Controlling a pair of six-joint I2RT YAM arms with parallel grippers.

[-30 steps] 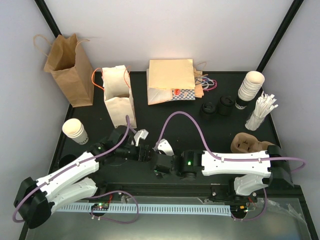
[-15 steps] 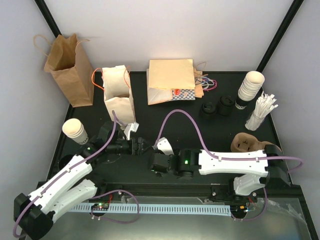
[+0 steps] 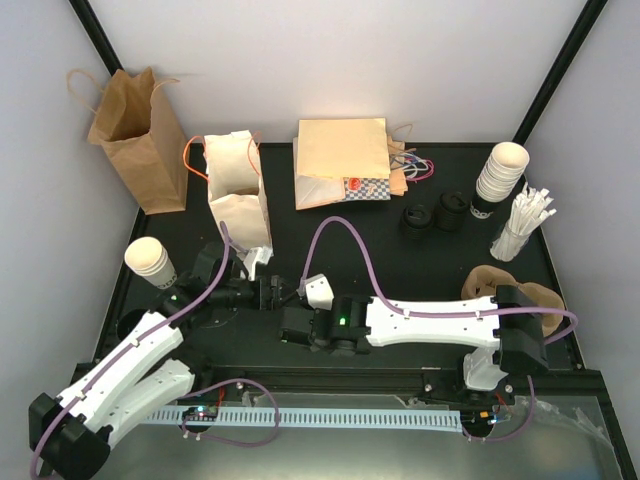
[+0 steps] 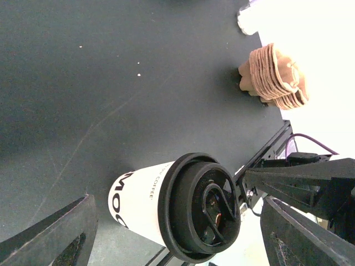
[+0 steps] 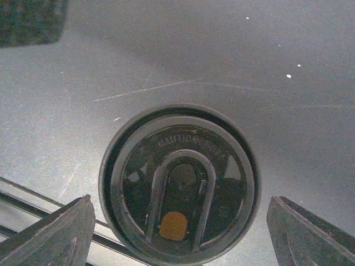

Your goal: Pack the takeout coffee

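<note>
Right gripper (image 5: 178,199) poised above takeout coffee (image 5: 180,183)

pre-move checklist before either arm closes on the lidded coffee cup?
1. Round black lid seated on cream-white paper cup: ok.
2. Cup upright on black table: ok.
3. Left tool open, facing cup: ok.
4. Right tool open over lid: ok.
5. Only one arm at cup: not ok, both crowd it.
6. White paper bag upright, mouth open: ok.
</note>
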